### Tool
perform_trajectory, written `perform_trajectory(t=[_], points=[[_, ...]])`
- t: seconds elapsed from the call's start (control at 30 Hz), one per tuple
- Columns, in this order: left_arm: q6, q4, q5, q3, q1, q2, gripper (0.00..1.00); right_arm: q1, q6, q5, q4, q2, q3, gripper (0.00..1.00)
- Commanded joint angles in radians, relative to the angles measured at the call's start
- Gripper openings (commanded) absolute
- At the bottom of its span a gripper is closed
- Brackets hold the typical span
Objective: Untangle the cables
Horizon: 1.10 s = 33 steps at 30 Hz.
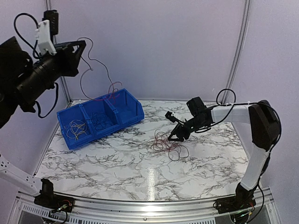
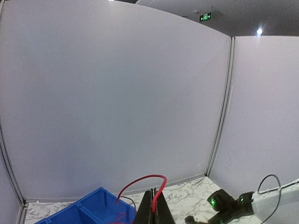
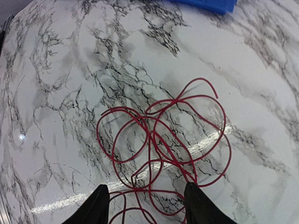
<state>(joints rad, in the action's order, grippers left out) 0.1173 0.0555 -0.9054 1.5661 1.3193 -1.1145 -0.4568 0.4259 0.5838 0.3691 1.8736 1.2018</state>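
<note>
A tangle of red cables lies in loops on the marble table, right of centre. My right gripper hovers just over its back right edge, open, with a finger on either side of the loops and nothing gripped. My left gripper is raised high at the left and is shut on one red cable. That cable arches out of the jaws and hangs as a thin strand in the air.
The blue bin has three compartments and stands tilted at the back left of the table. Whitish-yellow wires lie in its left compartment and dark ones in the middle. White walls close in the back and sides.
</note>
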Motion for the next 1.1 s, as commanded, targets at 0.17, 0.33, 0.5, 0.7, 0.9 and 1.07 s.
perform_trajectory(t=[0.17, 0.33, 0.5, 0.7, 0.9, 1.07], points=[[-0.252, 0.200, 0.375, 0.004, -0.290, -0.135, 0.00, 0.017, 0.064, 0.023, 0.131, -0.313, 0.043, 0.70], [-0.298, 0.203, 0.535, -0.001, -0.398, -0.220, 0.00, 0.017, 0.079, 0.014, 0.106, -0.471, -0.075, 0.70], [-0.355, 0.166, 0.619, -0.069, -0.439, -0.267, 0.00, 0.017, 0.122, 0.013, 0.005, -0.601, -0.239, 0.69], [-0.531, -0.074, 0.762, -0.405, -0.437, -0.187, 0.00, 0.014, 0.163, -0.010, -0.017, -0.593, -0.267, 0.63], [-0.674, -0.176, 0.816, -0.704, -0.414, -0.089, 0.00, -0.055, 0.205, -0.064, -0.007, -0.499, -0.244, 0.52], [-0.742, -0.168, 0.759, -0.866, -0.343, 0.044, 0.00, -0.193, 0.233, -0.184, -0.016, -0.380, -0.167, 0.45]])
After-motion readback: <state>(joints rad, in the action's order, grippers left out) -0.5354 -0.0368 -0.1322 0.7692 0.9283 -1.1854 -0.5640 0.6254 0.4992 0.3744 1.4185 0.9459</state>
